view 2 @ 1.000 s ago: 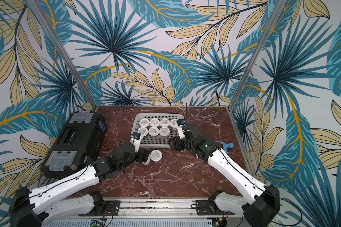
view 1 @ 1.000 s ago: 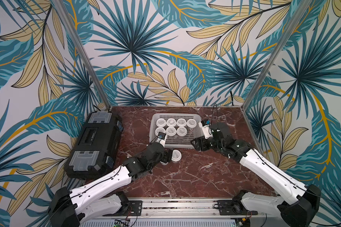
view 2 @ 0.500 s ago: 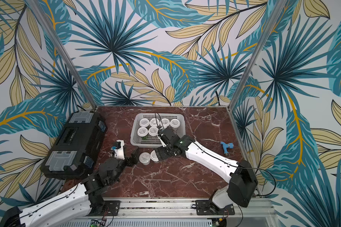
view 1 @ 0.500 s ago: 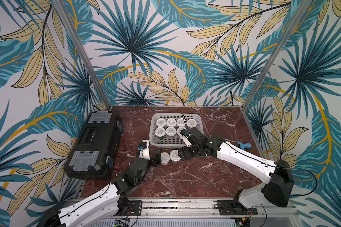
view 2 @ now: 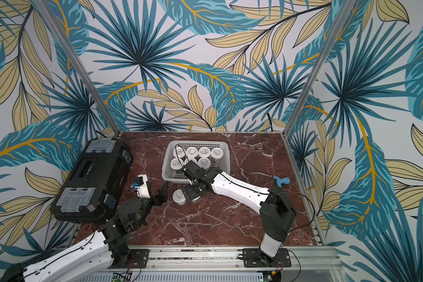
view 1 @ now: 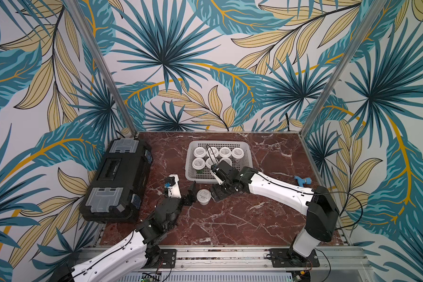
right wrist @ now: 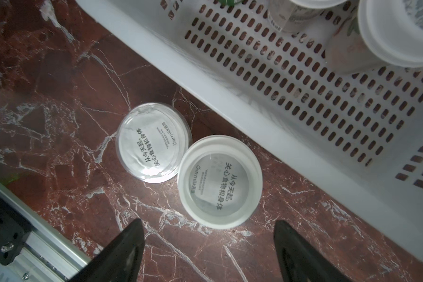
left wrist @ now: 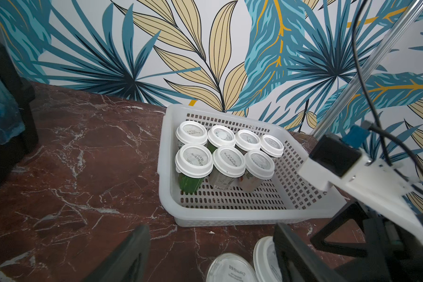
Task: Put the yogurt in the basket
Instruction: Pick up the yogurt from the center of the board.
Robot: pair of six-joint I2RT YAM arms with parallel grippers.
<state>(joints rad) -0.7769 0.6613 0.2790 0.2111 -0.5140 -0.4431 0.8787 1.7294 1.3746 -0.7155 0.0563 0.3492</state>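
The pale basket (view 1: 188,163) (left wrist: 230,214) holds several white-lidded yogurt cups (view 1: 199,152) (left wrist: 193,160). Two more yogurt cups stand on the table in front of it: a clear-lidded cup (view 1: 203,196) (view 2: 179,196) (right wrist: 154,142) and a white-lidded cup (right wrist: 220,183) (left wrist: 264,254). My right gripper (view 1: 216,194) (right wrist: 207,225) hangs open over the white-lidded cup, which lies just past its fingertips and is mostly hidden in both top views. My left gripper (view 1: 186,191) (left wrist: 211,229) is open and empty, just left of the clear-lidded cup.
A big black case (view 1: 117,180) (view 2: 93,180) lies along the table's left side, close to my left arm. A small blue object (view 1: 302,180) (view 2: 281,180) sits near the right edge. Metal posts stand at the back corners.
My right gripper came off the basket's front right corner and swung left and down over the cups on the table. My left arm drew back from the cups.
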